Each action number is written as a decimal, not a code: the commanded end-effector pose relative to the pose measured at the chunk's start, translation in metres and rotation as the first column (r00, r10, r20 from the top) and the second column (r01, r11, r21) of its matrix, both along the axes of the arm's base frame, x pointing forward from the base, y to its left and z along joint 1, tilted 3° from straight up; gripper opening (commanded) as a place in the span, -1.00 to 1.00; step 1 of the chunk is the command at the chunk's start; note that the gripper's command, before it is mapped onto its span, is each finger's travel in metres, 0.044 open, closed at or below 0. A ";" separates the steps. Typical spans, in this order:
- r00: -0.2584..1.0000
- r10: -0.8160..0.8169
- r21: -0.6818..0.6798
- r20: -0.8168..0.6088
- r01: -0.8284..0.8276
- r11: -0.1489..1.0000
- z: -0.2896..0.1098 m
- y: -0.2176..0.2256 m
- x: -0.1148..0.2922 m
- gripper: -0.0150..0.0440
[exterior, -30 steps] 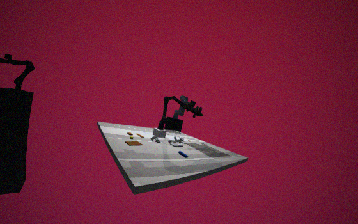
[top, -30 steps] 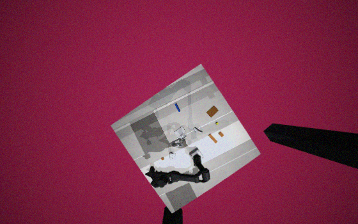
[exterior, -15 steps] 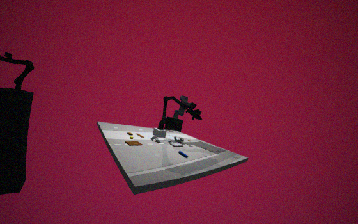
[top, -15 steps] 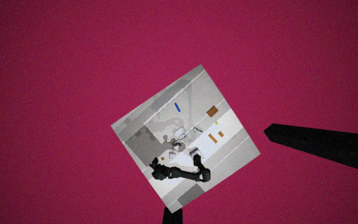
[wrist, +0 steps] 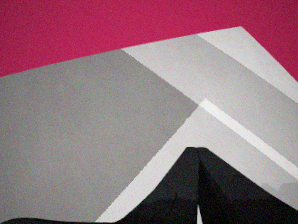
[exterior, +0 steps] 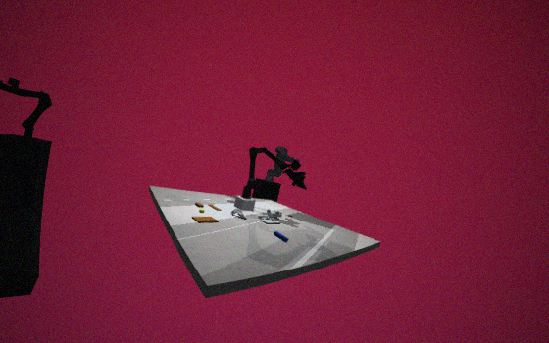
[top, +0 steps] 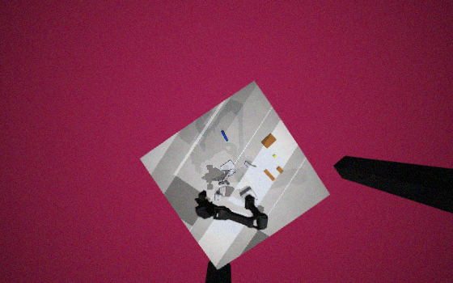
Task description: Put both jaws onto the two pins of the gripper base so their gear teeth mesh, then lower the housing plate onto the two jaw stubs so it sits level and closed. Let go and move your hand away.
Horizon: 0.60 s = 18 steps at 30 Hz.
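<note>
My gripper is shut with nothing between its fingertips. It is raised high above the table, near the edge on the arm's side. A pale flat part lies near the middle of the table, with small grey parts close beside or on it. A separate grey curved part lies off to one side, and another small pale part lies nearer the arm. Which are the jaws, gripper base and housing plate, and whether any teeth mesh, is too small to tell.
A blue bar lies beyond the grey parts. An orange block, two smaller orange pieces and a yellow piece lie to one side. The arm's grey mount stands on the table.
</note>
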<state>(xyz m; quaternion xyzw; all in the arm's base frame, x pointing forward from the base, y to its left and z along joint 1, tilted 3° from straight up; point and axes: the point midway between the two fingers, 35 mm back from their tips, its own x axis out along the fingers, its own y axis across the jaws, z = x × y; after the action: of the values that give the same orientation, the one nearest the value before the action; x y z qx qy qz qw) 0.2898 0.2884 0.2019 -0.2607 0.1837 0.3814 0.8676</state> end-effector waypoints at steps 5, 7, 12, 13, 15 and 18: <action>0.987 -0.111 -0.008 -0.119 0.111 0.994 -0.021 -0.030 0.004 -0.49; 0.979 -0.139 -0.013 -0.146 0.139 0.990 -0.027 -0.038 0.005 -0.49; 0.954 -0.209 -0.028 -0.214 0.208 0.978 -0.040 -0.056 0.006 -0.49; 0.948 -0.223 -0.031 -0.227 0.222 0.974 -0.042 -0.060 0.006 -0.49; 0.934 -0.252 -0.038 -0.253 0.250 0.967 -0.047 -0.067 0.006 -0.49; 0.910 -0.294 -0.050 -0.291 0.292 0.955 -0.055 -0.078 0.005 -0.49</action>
<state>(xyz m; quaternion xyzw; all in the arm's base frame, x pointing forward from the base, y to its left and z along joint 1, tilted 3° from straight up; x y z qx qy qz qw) 0.2968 0.2230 0.1537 -0.1903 0.3260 0.2981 0.8767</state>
